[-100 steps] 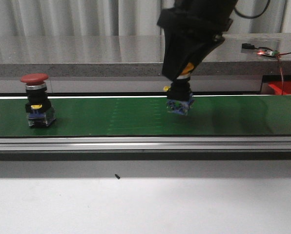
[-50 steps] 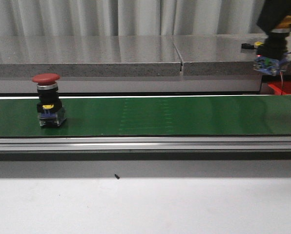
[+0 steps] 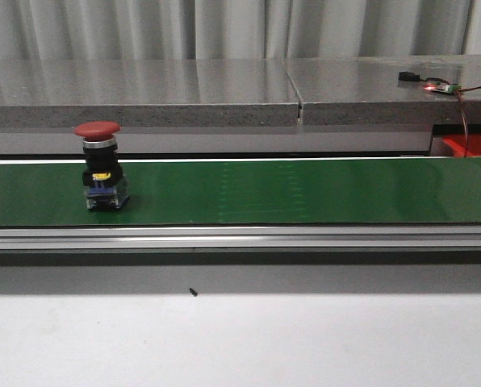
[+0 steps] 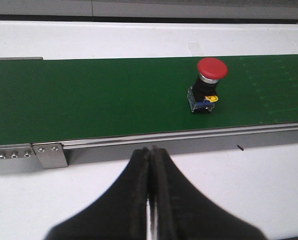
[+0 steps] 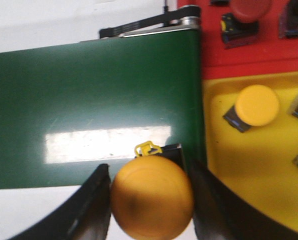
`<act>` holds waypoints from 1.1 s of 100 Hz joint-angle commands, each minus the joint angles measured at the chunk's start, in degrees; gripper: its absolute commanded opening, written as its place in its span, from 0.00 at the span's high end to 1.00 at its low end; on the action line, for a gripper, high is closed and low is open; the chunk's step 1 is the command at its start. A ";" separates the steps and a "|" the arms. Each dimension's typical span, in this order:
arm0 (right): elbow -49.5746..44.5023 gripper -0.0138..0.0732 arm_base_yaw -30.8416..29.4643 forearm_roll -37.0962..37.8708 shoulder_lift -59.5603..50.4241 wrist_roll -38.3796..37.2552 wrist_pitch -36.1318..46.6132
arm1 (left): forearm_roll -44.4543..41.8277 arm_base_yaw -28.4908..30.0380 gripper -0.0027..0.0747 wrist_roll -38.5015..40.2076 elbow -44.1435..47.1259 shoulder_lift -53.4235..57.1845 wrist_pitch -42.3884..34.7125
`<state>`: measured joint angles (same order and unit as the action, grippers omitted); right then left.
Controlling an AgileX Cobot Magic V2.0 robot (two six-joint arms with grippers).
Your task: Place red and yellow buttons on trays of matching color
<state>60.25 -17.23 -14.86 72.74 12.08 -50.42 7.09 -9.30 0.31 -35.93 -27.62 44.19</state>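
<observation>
Standing upright on the green belt, a red button sits toward the left end in the front view, apart from both arms. The left gripper hovers over the white desk just short of the belt's rail, its fingers pressed together with nothing between them. The right gripper has its fingers clamped around a yellow button, held above the belt's edge beside the yellow tray. Another yellow button lies in that tray, and what looks like a red one rests in the red tray.
</observation>
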 commanded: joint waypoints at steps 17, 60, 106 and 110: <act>-4.37 0.67 -7.86 -0.95 -1.81 -1.27 9.22 | 0.53 -0.46 0.99 0.53 -1.55 -0.25 -3.58; -13.25 0.67 -11.35 -0.99 1.03 -4.62 21.89 | 0.53 -0.46 0.99 0.53 -1.55 -0.25 -3.58; -14.33 0.67 -11.35 -2.26 7.41 -5.04 23.71 | 0.53 -0.46 0.99 0.53 -1.55 -0.25 -3.58; -14.34 0.67 -11.35 -2.26 7.87 -5.04 23.71 | 0.53 -0.46 0.99 0.53 -1.55 -0.25 -3.58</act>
<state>44.87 -28.25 -16.22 81.17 7.10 -29.15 7.09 -9.30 0.31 -35.93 -27.62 44.19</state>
